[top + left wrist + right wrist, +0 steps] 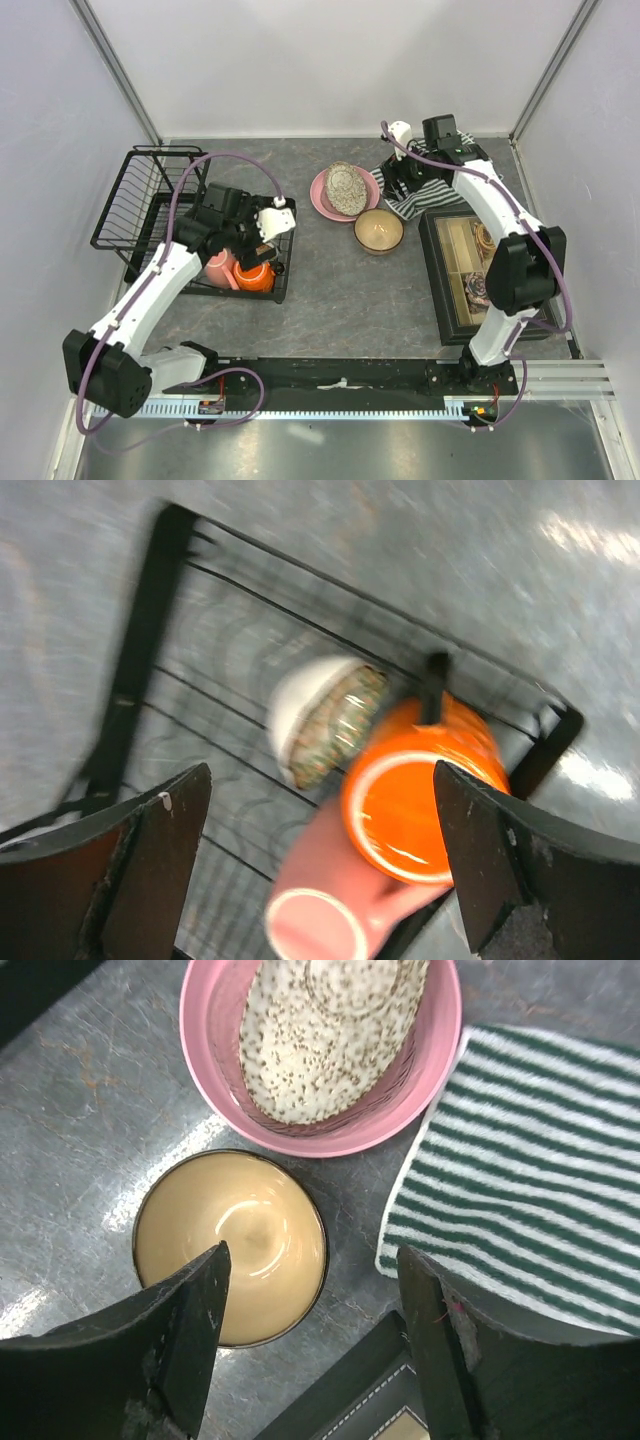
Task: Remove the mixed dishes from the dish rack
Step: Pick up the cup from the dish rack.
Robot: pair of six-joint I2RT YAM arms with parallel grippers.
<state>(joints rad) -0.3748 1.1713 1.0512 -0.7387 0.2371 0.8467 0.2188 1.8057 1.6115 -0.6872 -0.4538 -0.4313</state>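
The black wire dish rack (128, 200) stands at the left. In its low tray section lie an orange mug (256, 277) and a pink mug (218, 268). My left gripper (250, 252) hovers open above them. In the left wrist view the open fingers (320, 870) frame the orange mug (420, 800), the pink mug (325, 910) and a small floral bowl (325, 720) on its side. A pink plate (320, 197) holding the patterned oval dish (346, 187) and a tan-brown bowl (379, 231) sit on the table. My right gripper (396, 183) is open and empty above them (315, 1330).
A green-striped towel (530, 1150) lies right of the pink plate (215, 1040). A dark compartmented box (480, 275) stands at the right, its corner near the tan bowl (232, 1245). The rack's tall basket section (150, 175) is at the far left.
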